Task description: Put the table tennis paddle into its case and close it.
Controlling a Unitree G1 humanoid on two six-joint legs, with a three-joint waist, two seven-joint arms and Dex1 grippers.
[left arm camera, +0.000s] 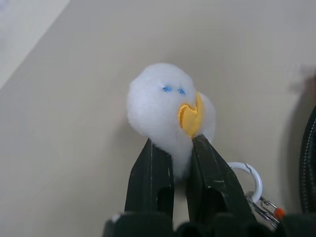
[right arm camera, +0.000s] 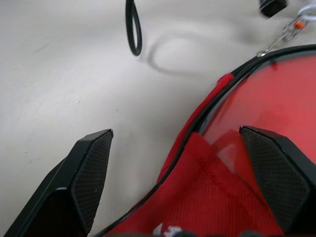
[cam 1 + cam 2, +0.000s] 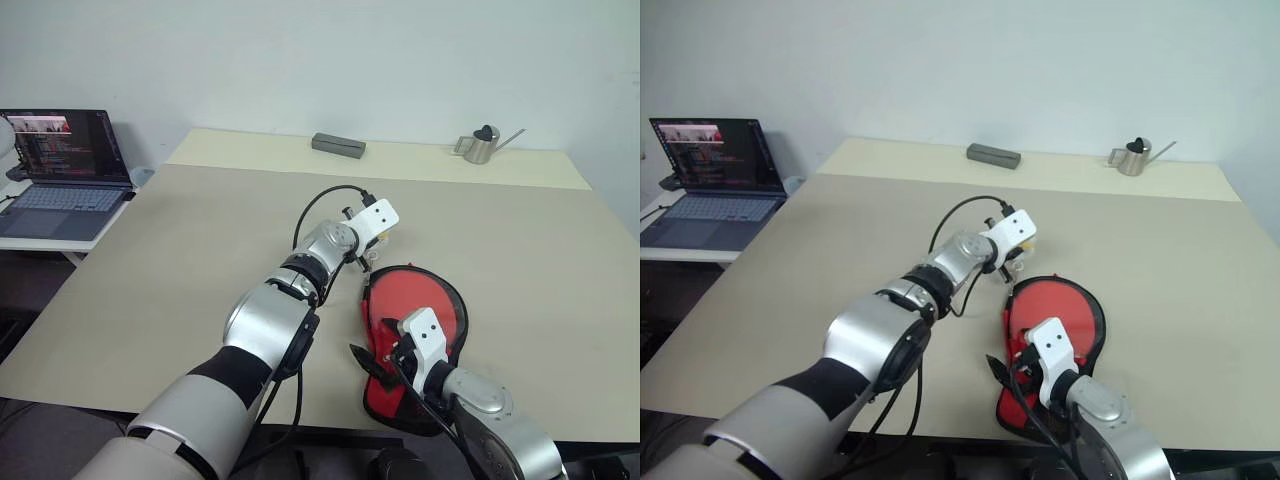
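While the case lies flat near the table's front edge, the things around it stand as follows

Case: the case point(image 3: 420, 320) is red with a dark rim, round end toward the far side, narrow end toward the front edge of the table point(image 3: 200, 260); the right wrist view shows a red smooth face inside the dark zip rim and red mesh cloth nearer the camera

Paddle: a red round face shows within the case's rim; whether that is the table tennis paddle itself I cannot tell

Left gripper: the left gripper point(image 1: 182, 148) has its two black fingers pressed on the base of the zipper charm point(image 1: 168, 106), a white fluffy ball with a yellow patch and two blue dots, just beyond the round end of the case; a white ring and short chain hang beside the fingers

Right gripper: the right gripper point(image 2: 182, 163) has its fingers spread wide, one over bare table, the other over the case's red face, holding nothing

In the way: a black cable loops from the left wrist over the table just beyond the case

Further off: a grey flat box point(image 3: 338, 145) and a small metal watering can point(image 3: 484, 144) stand near the table's far edge, well apart from each other

Surface: pale beige tabletop

Room: plain light wall; an open laptop point(image 3: 65, 170) on a lower stand to the left
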